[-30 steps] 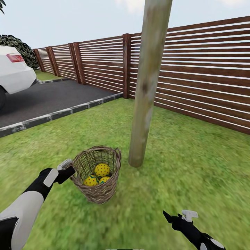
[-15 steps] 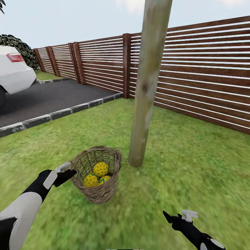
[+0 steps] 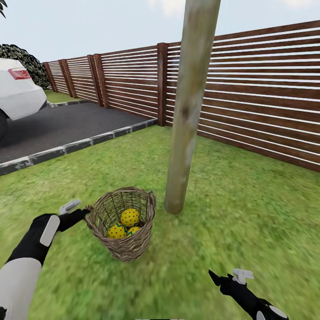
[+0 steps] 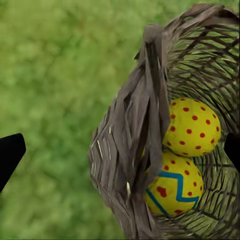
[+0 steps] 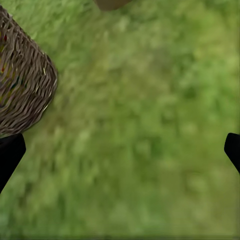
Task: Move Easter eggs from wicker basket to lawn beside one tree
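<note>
No brand, label or readable text anywhere; white car [image 3: 15, 91] on the asphalt driveway [image 3: 58, 126] shows only a red tail lamp, no plate.

Left gripper [image 3: 84, 212]: sits at the near-left rim of the wicker basket [image 3: 129, 246]. In the left wrist view the two dark fingertips [image 4: 10, 152] are at opposite frame edges, so the fingers are spread wide, with the basket wall and loop handle standing between them. One tip is outside the wall, the other over the basket's inside. Can't tell whether either pad actually touches the weave. Nothing pinched.

Right gripper [image 3: 213, 278]: low over the lawn [image 3: 249, 209], well apart from the basket, on its near-right side. The right wrist view shows its fingertips [image 5: 9, 155] at both frame edges, also spread wide, only grass between them, basket side off at the frame corner. Holds nothing.

Easter eggs [image 3: 130, 217]: all three inside the basket, bunched on the bottom, touching each other. Yellow with red dots; blue zigzag band visible on one in the left wrist view [image 4: 175, 187].

Basket stands upright on the grass, just beside the base of the tree [image 3: 186, 111], on its near-left side, not touching the trunk. Brown slatted fence [image 3: 249, 89] runs behind the tree.
</note>
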Controlling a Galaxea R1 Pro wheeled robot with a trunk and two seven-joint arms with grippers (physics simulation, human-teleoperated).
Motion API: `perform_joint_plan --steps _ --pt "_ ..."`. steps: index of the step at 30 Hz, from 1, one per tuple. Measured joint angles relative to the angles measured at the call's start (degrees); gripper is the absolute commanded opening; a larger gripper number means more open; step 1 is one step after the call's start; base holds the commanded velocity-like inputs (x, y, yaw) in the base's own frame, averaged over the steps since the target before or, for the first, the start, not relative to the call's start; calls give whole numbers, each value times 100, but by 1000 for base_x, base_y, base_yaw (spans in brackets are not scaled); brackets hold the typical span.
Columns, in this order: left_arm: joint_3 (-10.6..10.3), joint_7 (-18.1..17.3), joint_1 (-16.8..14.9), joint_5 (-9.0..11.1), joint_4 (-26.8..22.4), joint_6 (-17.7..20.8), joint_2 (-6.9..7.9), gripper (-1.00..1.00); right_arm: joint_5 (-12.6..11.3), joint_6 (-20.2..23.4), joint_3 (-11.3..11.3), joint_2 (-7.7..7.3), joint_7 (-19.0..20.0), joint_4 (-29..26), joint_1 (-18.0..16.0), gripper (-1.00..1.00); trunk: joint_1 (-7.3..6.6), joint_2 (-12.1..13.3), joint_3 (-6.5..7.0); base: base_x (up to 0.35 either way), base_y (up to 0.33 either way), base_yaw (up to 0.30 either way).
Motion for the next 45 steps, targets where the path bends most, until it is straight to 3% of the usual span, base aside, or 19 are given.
perform_joint_plan --steps 3,8,10,11,12,13,14,16,19,22,24,29,33,34,35,37,39,41,45 --pt "55 3 101 -2 -290 118 -3 100 -6 0 0 0 0 0 0 100 0 0 0 0 0 0" --pt "406 4 137 -8 -498 290 9 100 15 0 83 6 -18 3 0 100 0 0 0 0 0 0" --pt "644 4 174 -12 -727 645 13 100 51 7 395 1 -97 -7 0 100 0 0 0 0 0 0" --pt "862 4 207 -13 -923 847 14 100 71 11 617 -6 -250 -48 0 100 0 0 0 0 0 0" --pt "946 4 219 -8 -1005 906 14 100 76 12 692 -7 -340 -75 0 100 0 0 0 0 0 0" --pt "1239 4 289 -16 -1318 1080 12 100 87 28 930 3 -856 -225 -1 100 0 0 0 0 0 0" --pt "1395 4 369 -8 -1573 1214 10 100 108 40 1216 22 -1530 -403 -27 100 0 0 0 0 0 0" --pt "1493 4 446 3 -1877 1382 4 100 263 120 1841 119 -2552 -669 -169 100 0 0 0 0 0 0" --pt "1534 3 490 7 -2195 1595 -6 100 612 360 2900 417 -4335 -858 -603 100 0 0 1 0 0 0" --pt "1536 3 502 4 -2374 1677 -12 100 743 457 3487 930 -6068 -906 -1138 100 0 0 1 0 0 0" --pt "1531 4 505 3 -2413 1696 -12 100 777 458 3639 1112 -6493 -988 -1296 100 0 0 0 0 0 0" --pt "1517 4 508 0 -2441 1707 -13 100 791 429 3950 1217 -6725 -1458 -1475 100 0 0 0 0 0 0" --pt "1502 4 508 0 -2446 1710 -16 100 1026 428 5050 1202 -6759 -1761 -1502 100 0 0 0 0 0 0" --pt "1488 4 508 0 -2446 1714 -21 100 1279 429 5425 1216 -6789 -1784 -1503 100 0 0 0 0 0 0" --pt "1476 4 508 0 -2446 1715 -22 100 1381 428 5556 1221 -6806 -1790 -1505 100 0 0 0 0 0 15" --pt "1301 4 508 7 -2452 1721 -28 100 1893 409 5926 1235 -6852 -1803 -1508 100 0 0 0 0 0 124" --pt "1158 4 508 5 -2465 1727 -12 100 2157 377 6027 1247 -6885 -1811 -1507 100 0 0 3 0 0 215" --pt "1078 4 507 4 -2500 1736 -10 100 2255 162 6019 1257 -7165 -1811 -1502 100 0 0 9 0 0 253" --pt "1021 4 507 12 -2524 1741 -103 100 1947 24 6002 1269 -7454 -1776 -1502 100 0 0 16 0 0 281"
